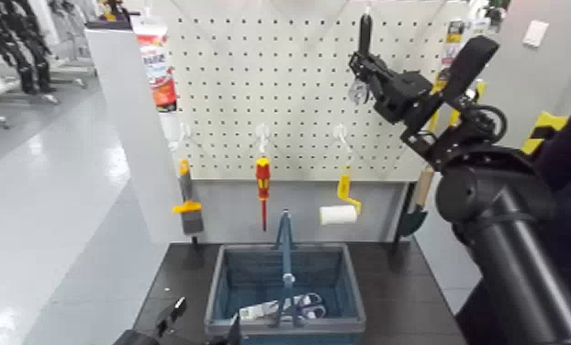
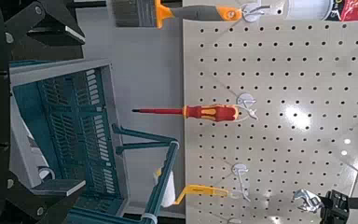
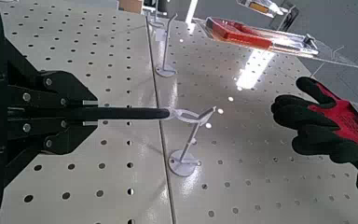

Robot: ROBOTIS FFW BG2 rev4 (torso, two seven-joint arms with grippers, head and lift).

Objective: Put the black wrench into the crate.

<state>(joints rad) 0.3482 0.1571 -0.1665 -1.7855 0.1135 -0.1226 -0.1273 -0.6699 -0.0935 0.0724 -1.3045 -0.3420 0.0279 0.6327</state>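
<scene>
The black wrench hangs upright on the white pegboard, top right, silvery jaw downward. My right gripper is raised to it at the jaw end. In the right wrist view its black fingers close on both sides of the wrench's handle, whose far end sits on a white hook. The blue-grey crate stands on the dark table below, blue handle upright. My left gripper waits low, left of the crate, jaws wide open, with the crate in its view.
On the pegboard hang a red-and-yellow screwdriver, a paint roller, an orange-handled brush, a tube and a trowel. Scissors lie in the crate. A red-and-black glove hangs beside the wrench.
</scene>
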